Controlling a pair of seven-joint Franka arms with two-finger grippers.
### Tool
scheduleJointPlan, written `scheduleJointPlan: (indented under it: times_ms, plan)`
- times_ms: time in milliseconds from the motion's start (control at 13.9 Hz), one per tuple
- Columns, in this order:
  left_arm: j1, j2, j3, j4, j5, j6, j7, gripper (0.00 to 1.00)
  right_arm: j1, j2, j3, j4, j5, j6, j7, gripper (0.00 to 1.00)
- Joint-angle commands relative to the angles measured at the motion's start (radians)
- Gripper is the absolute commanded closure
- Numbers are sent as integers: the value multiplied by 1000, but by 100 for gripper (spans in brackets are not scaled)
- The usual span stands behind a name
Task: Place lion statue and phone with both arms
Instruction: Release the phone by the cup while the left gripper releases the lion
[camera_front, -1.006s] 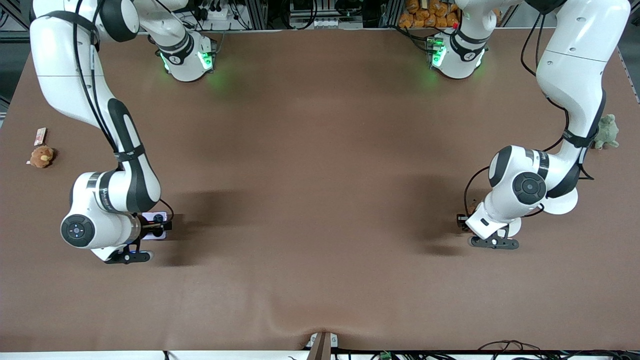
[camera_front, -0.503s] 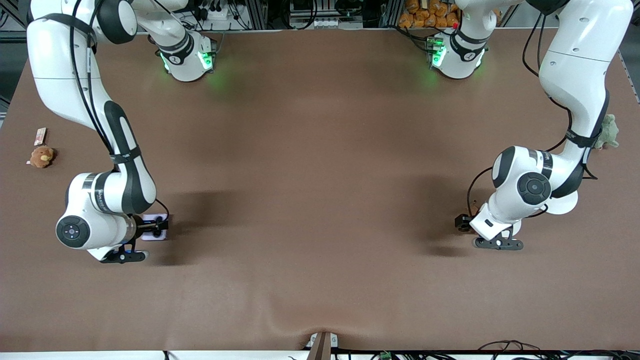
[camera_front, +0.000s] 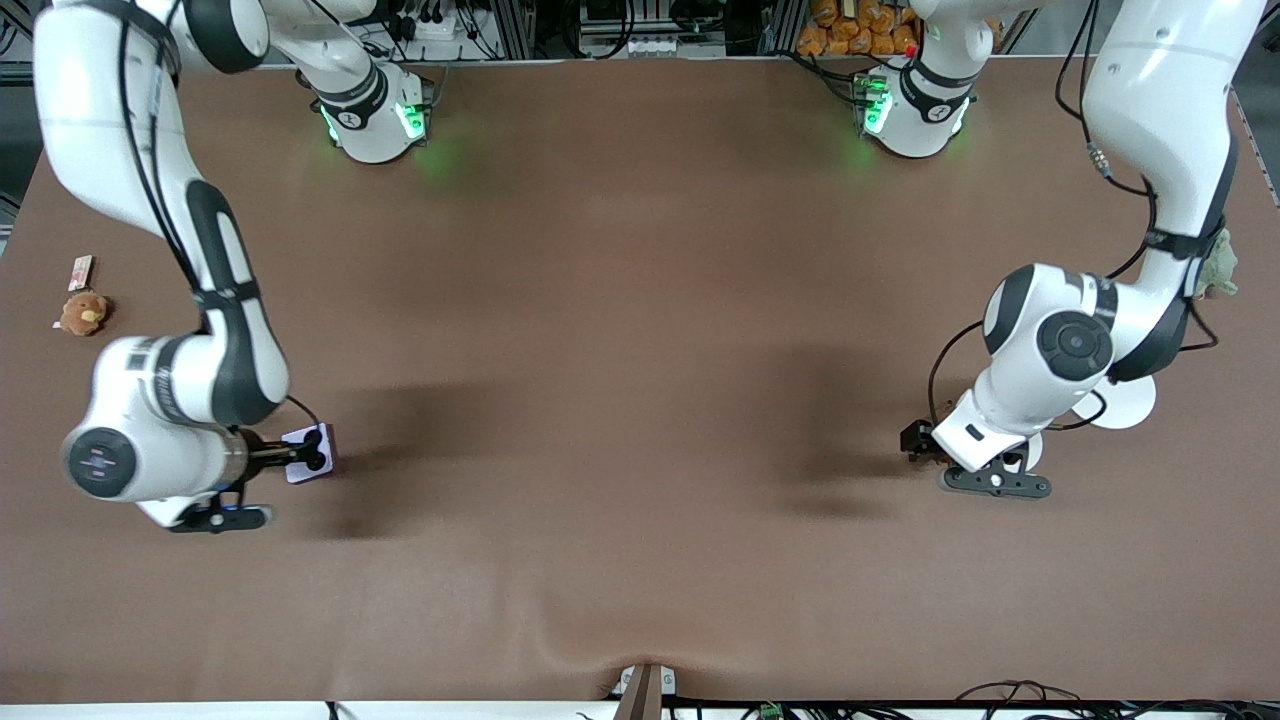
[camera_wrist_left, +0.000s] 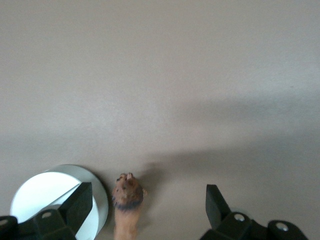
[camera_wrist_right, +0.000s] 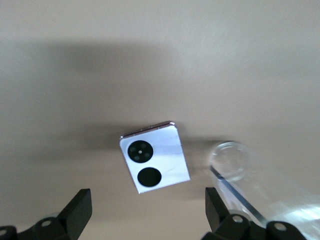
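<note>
The lion statue, a tiny reddish-brown figurine, lies on the brown table between the spread fingers of my left gripper, which is open and not touching it. In the front view my left gripper covers the statue. The phone, pale lavender with two black circles, lies flat on the table just ahead of my right gripper, which is open with nothing between its fingers. The front view shows the phone beside my right gripper, toward the right arm's end of the table.
A white disc lies next to the lion statue and shows under the left arm. A clear round piece sits beside the phone. A tan plush toy, a small card and a green plush turtle lie at the table's ends.
Both grippers have opened and let go. The right hand has lifted away from the phone; the left hand has lifted too. The phone has turned slightly.
</note>
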Motion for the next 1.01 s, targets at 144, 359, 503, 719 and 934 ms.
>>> scheduleJointPlan:
  times_ms: [144, 359, 503, 719, 934]
  plan:
    - [12, -110, -39, 91, 12, -198, 3, 0, -7, -309, 18, -61, -2, -154, -21, 0]
    - [18, -187, -47, 158, 10, -349, 4, 0, -16, -485, 15, -95, 0, -228, -21, 0]
    - [18, -231, -47, 207, 5, -419, 6, 0, -25, -576, 9, -95, 4, -305, -8, 0]
    - [38, -273, -42, 296, -101, -544, 8, 0, -51, -656, 3, -105, 7, -359, -5, 0]
    - [52, -332, -15, 333, -197, -662, 26, 0, -94, -730, 3, -183, 96, -368, 25, 0]
